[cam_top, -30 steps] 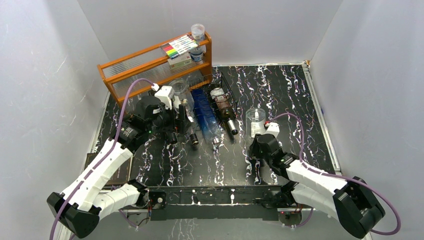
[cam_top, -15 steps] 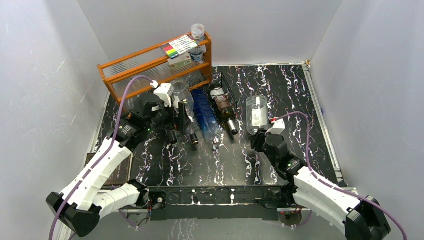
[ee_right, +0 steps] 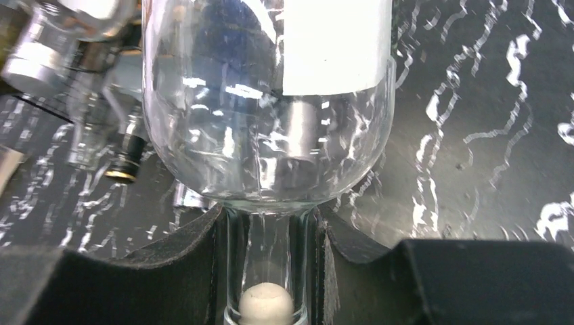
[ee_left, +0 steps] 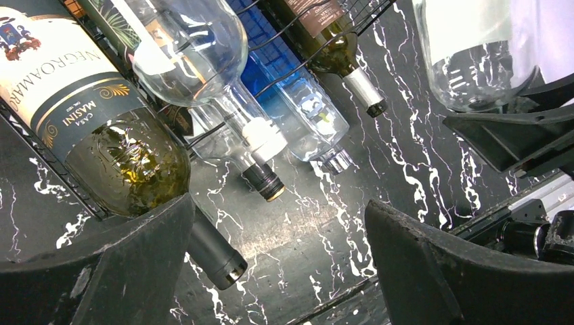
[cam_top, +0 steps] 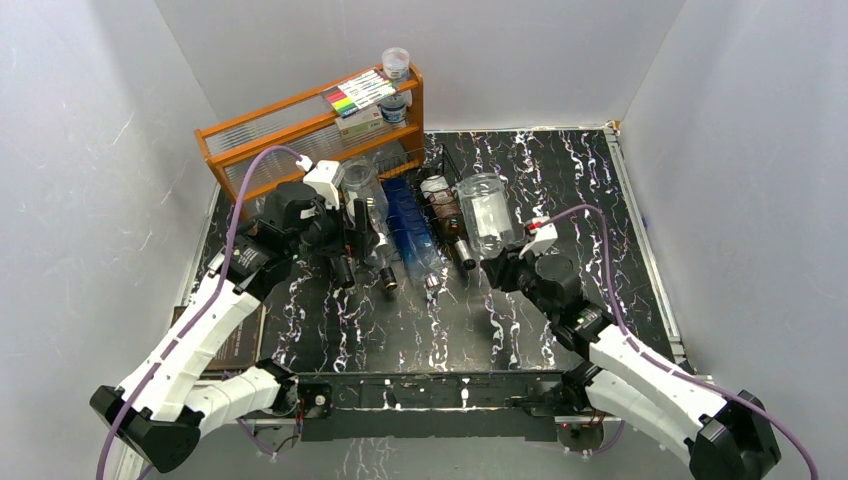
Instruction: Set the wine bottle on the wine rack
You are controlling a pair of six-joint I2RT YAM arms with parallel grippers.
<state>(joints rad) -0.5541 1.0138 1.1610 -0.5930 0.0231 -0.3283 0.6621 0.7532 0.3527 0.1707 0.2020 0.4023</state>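
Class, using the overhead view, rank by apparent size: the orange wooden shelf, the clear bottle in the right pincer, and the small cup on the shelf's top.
1. orange wooden shelf, plainly largest.
2. clear bottle in the right pincer; held nearer the camera, so it may look enlarged.
3. small cup, smallest.

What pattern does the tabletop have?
The tabletop is black with white marble-like veins, clearest in the top view.
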